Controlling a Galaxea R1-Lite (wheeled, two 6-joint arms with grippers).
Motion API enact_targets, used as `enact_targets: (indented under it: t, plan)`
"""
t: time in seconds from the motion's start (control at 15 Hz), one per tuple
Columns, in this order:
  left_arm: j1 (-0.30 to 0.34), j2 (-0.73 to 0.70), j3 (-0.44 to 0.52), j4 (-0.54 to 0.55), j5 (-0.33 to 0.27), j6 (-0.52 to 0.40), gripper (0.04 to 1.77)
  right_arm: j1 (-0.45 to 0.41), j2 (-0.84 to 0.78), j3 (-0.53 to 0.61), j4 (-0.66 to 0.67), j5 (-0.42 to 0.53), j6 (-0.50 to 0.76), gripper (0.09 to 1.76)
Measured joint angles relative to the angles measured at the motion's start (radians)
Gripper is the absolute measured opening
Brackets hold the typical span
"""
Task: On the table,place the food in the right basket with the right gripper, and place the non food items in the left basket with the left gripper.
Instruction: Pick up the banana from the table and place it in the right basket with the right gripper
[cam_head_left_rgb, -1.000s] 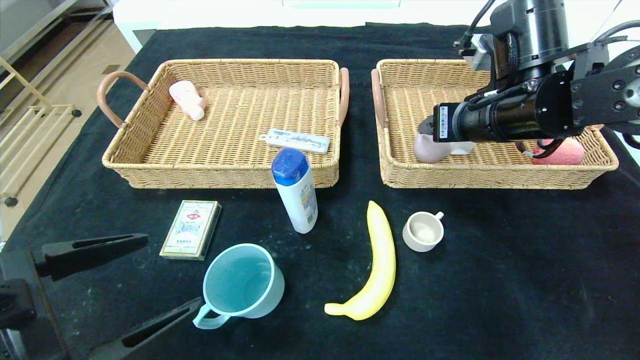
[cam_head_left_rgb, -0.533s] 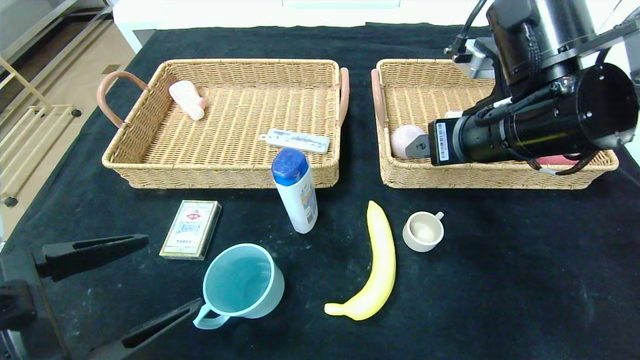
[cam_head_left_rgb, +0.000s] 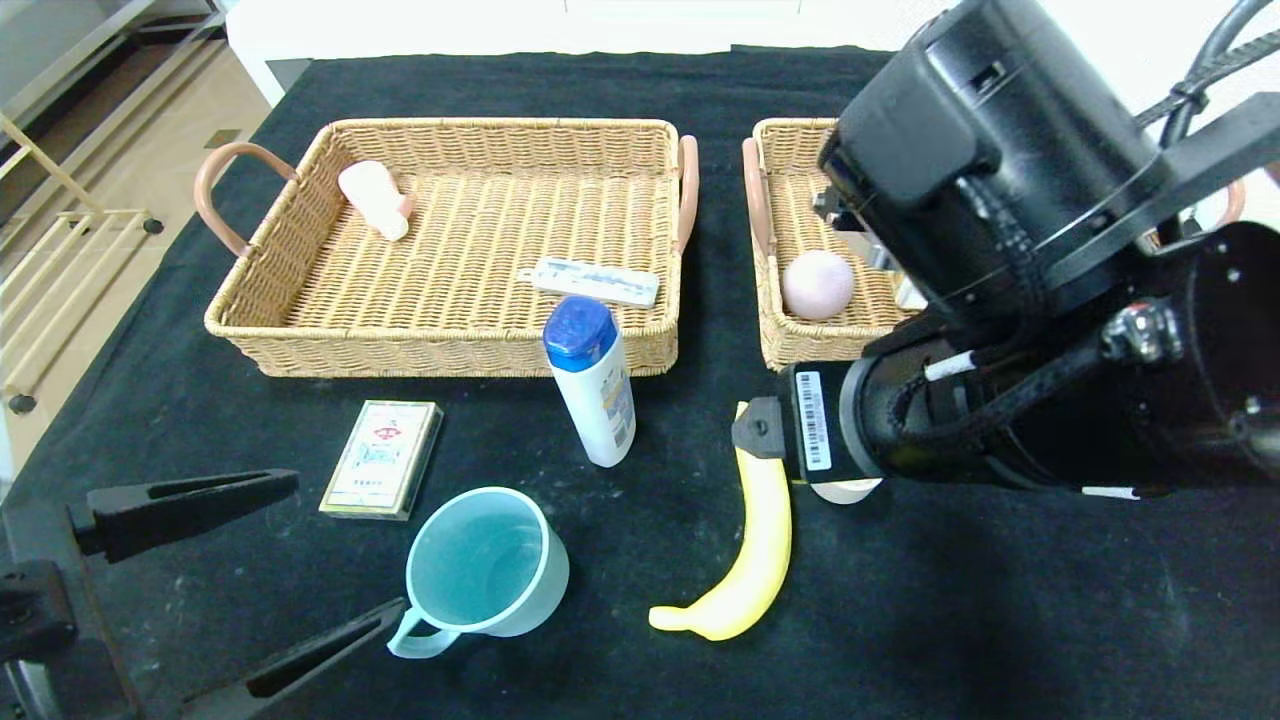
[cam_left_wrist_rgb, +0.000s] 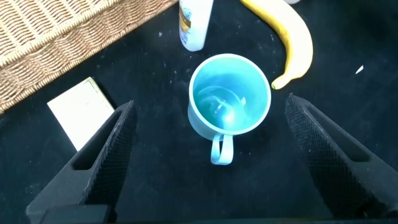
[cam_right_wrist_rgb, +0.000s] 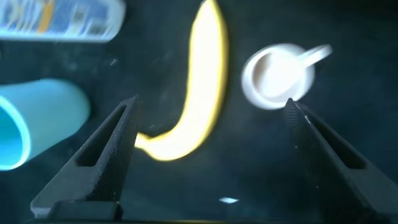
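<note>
While the right gripper (cam_right_wrist_rgb: 211, 143) hung over the black table (cam_head_left_rgb: 1000, 620) with its jaws spread wide and nothing between them, the banana (cam_right_wrist_rgb: 196, 99) lay flat directly beneath it, running lengthwise through the gap between the two fingers (cam_right_wrist_rgb: 102, 155). Its curled stem end sat close by one finger, and the small white cup (cam_right_wrist_rgb: 277, 74) stood just beyond the other. In the head view the right arm's bulk covered most of the right basket (cam_head_left_rgb: 775, 340), which lay on the far side of the gripper and already held a pale pink ball-shaped item (cam_head_left_rgb: 818, 284).

The banana looked firm but easily bruised, light, smooth-skinned and a little slippery, so a gentle squeeze seemed wiser than a hard clamp. The best hold was probably across the thick middle of the curve, where the weight would balance and the fruit would not swing or slide out; the tapered tips offered too little to grip. The cup nearby might get nudged if the far finger came down wide.

The left gripper (cam_left_wrist_rgb: 205, 162) rested low at the table's near edge, its fingers parted and empty, with the blue mug (cam_left_wrist_rgb: 229, 104) standing upright just ahead between them, handle toward it. The card box (cam_left_wrist_rgb: 79, 115) lay beside one finger, and the white bottle (cam_head_left_rgb: 592, 380) stood farther off, before the left basket (cam_head_left_rgb: 450, 345).
</note>
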Motion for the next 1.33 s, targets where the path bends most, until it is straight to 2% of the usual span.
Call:
enact_targets:
  t: [0.47,1.33]
  plan:
    - [0.0,-0.005,-0.003,0.0,0.0,0.004,1.72,0.039,0.108,0.0,0.088,0.0,0.205,1.69]
    - [0.003,-0.009,-0.018,-0.007,0.003,0.003,1.72,0.054,0.189,-0.01,0.082,0.005,0.272,1.7]
